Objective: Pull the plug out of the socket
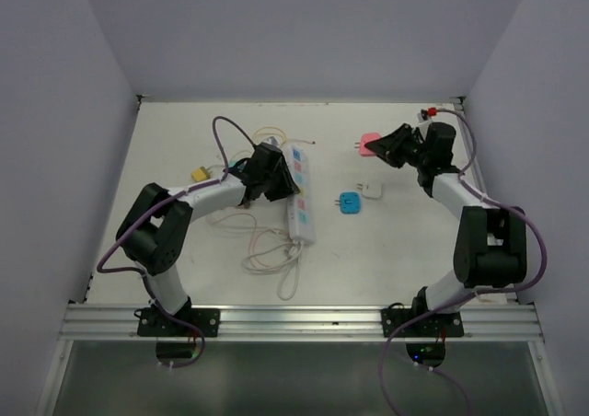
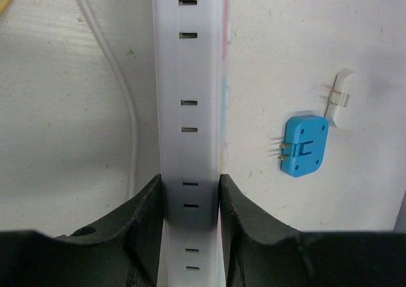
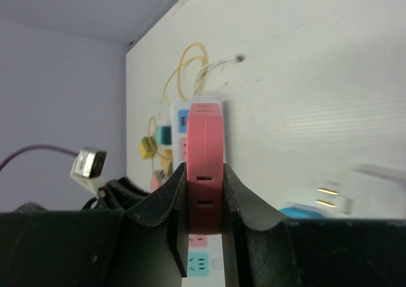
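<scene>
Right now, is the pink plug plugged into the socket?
No, the right claw holds the pink plug far off to the right of the socket, with bare table between them.

This looks like a robotics lab booth: a bare white table [image 1: 386,250] boxed in by plain grey walls [image 1: 55,112], with the left arm [image 1: 166,227] and right arm [image 1: 483,241] bolted to an aluminium rail [image 1: 304,319] and trailing purple cables [image 1: 537,241].
</scene>
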Robot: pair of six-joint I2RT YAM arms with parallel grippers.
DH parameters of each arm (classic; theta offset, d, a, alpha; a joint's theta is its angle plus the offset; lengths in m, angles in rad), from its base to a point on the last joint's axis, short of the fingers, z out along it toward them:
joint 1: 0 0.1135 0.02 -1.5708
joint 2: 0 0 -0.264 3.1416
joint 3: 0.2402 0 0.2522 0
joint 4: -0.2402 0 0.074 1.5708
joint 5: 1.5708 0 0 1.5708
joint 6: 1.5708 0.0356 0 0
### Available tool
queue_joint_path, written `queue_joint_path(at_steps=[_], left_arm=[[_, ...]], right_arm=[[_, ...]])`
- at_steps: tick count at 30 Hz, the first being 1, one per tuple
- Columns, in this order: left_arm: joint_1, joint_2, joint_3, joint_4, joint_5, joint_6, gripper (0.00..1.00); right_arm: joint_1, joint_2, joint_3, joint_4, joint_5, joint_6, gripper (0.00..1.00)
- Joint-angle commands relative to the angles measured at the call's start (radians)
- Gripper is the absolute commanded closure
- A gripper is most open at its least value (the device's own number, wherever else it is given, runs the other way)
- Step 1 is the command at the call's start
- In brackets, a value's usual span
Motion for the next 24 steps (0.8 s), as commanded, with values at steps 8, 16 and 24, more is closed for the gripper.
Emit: queue_joint_path(at_steps=[8,16,24], left_arm=[[0.019,0.024,-0.066,-0.157,-0.065,0.056,1.0],[0.017,0.008,-0.066,-0.123,-0.023,0.058,1.0],[0.016,0.019,-0.073,-0.072,0.044,0.053,1.0]], right_arm=[[-0.224,0.087,-0.071,-0.026,0.079,-0.013,1.0],[-0.229,0.228,-0.013,0.059,0.059,0.03,1.0],[-0.229,0.338,-0.014,0.134,0.017,0.073,0.69]])
